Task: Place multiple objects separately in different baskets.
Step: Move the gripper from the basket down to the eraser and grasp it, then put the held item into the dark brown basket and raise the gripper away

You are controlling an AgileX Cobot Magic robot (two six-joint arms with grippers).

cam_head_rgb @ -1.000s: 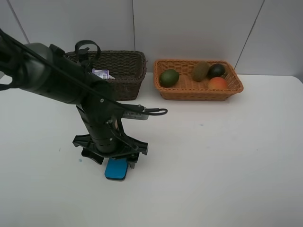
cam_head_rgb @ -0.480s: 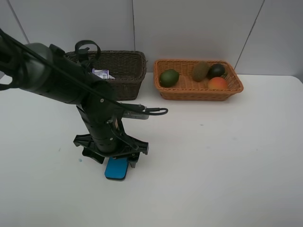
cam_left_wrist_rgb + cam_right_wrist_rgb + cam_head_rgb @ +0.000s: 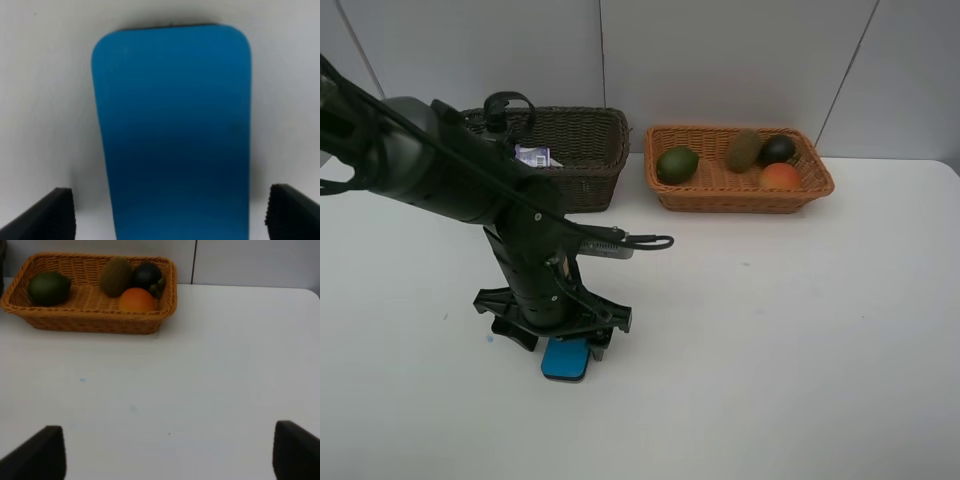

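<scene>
The left hand [image 3: 560, 345] is lowered over the flat blue rounded-rectangle eraser [image 3: 566, 358], which lies on the white surface [image 3: 770, 350]; its fingers [image 3: 47, 215] are spread wide on either side without touching it. The right hand [image 3: 165, 460] is held open above bare surface. A green lime [image 3: 677, 164], brown kiwi [image 3: 743, 150], dark mangosteen [image 3: 778, 149] and orange-red peach [image 3: 780, 177] are seen in the light orange wicker basket [image 3: 720, 196]; the dark brown wicker basket [image 3: 590, 165] stands beside it.

Blue eraser [image 3: 172, 135] on white surface between wide-set jaws
</scene>
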